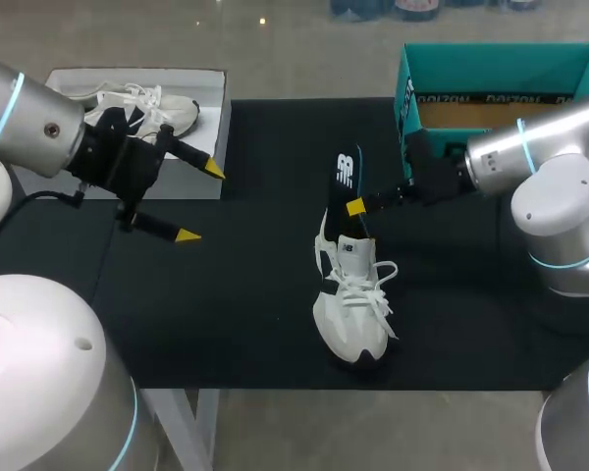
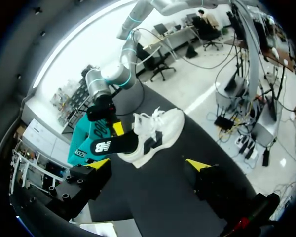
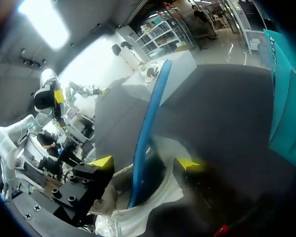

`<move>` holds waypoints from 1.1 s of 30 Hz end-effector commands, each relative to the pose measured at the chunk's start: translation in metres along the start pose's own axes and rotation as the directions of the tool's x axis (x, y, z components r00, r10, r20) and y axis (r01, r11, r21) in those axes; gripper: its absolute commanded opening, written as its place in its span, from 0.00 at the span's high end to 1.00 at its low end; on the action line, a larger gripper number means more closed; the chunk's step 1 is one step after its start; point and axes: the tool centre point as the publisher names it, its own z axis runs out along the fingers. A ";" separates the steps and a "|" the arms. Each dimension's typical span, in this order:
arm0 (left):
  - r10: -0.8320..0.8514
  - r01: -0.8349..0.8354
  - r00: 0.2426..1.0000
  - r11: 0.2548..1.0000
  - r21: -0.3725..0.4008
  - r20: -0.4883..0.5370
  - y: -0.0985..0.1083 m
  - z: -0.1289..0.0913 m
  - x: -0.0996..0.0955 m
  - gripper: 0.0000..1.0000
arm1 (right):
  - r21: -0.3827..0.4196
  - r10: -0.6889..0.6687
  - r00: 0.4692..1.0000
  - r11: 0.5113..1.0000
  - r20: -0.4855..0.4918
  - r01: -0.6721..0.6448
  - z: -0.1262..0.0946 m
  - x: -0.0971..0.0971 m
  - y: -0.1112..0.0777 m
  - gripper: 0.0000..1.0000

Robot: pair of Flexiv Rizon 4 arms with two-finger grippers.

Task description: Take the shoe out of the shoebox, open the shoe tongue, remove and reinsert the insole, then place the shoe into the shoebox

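A: Shoe (image 1: 351,304) position?
B: Mid-desk (image 1: 245,314), nearer the front edge. Insole (image 1: 346,177) stands half out of it.
A: Tools?
B: Right tool (image 3: 144,162) open, fingers flanking insole without touching. Left tool (image 1: 200,202) open, empty, by far-left corner.

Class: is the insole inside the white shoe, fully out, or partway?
Partway: the insole sticks up from the shoe, lower end inside its heel opening.
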 end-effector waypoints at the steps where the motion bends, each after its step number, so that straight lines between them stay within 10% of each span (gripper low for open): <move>1: -0.001 0.001 1.000 1.000 -0.005 -0.003 -0.001 0.000 0.000 0.00 | 0.009 -0.002 1.000 1.000 0.004 0.002 0.002 0.000 0.003 1.00; 33: -0.001 0.001 1.000 1.000 -0.005 -0.003 -0.001 0.000 0.000 0.00 | 0.083 0.062 0.998 0.995 -0.034 -0.059 0.019 0.016 -0.048 1.00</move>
